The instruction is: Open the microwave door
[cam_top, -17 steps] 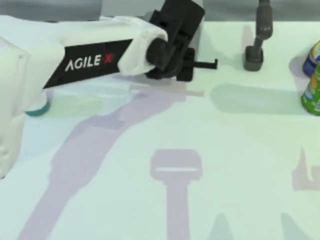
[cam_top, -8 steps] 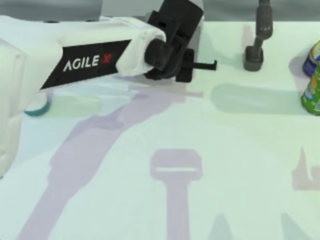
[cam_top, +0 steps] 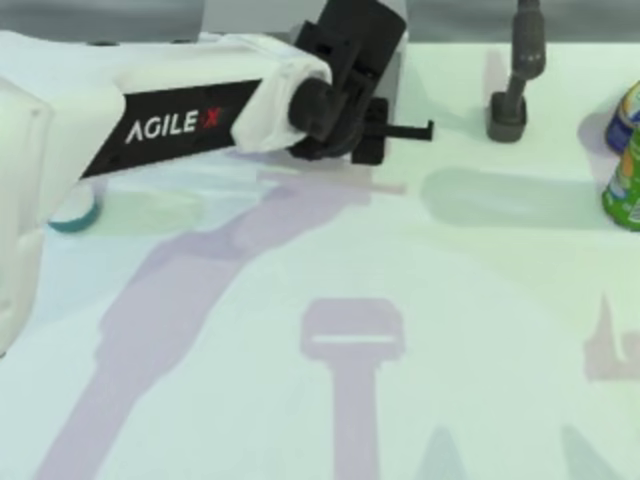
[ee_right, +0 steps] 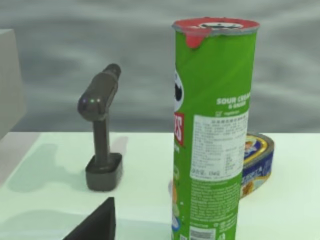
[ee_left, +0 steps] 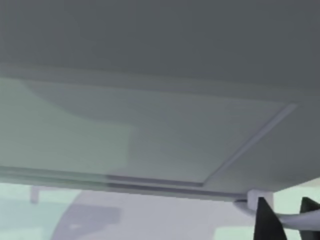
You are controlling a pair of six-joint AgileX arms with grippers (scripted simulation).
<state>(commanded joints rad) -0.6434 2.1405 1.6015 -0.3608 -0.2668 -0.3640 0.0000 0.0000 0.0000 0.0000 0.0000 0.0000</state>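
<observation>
The microwave (cam_top: 245, 18) stands at the table's back edge, mostly hidden under my left arm in the top view. The left wrist view is filled by the microwave door (ee_left: 150, 130) with its grey window. The door's pale bar handle (ee_left: 259, 197) runs between the dark fingertips of my left gripper (ee_left: 287, 219), which is shut on it. In the top view my left gripper (cam_top: 405, 130) is at the microwave's front right. My right gripper (ee_right: 95, 225) is outside the top view, parked near a green can.
A dark grey handheld tool (cam_top: 510, 90) (ee_right: 102, 145) stands upright right of the microwave. A tall green chips can (cam_top: 625, 180) (ee_right: 212, 130) and a blue tin (cam_top: 625, 115) (ee_right: 257, 162) sit at the right edge. A teal object (cam_top: 75, 215) peeks out under my left arm.
My left arm has shifted very slightly left and toward the back. Nothing else has moved.
</observation>
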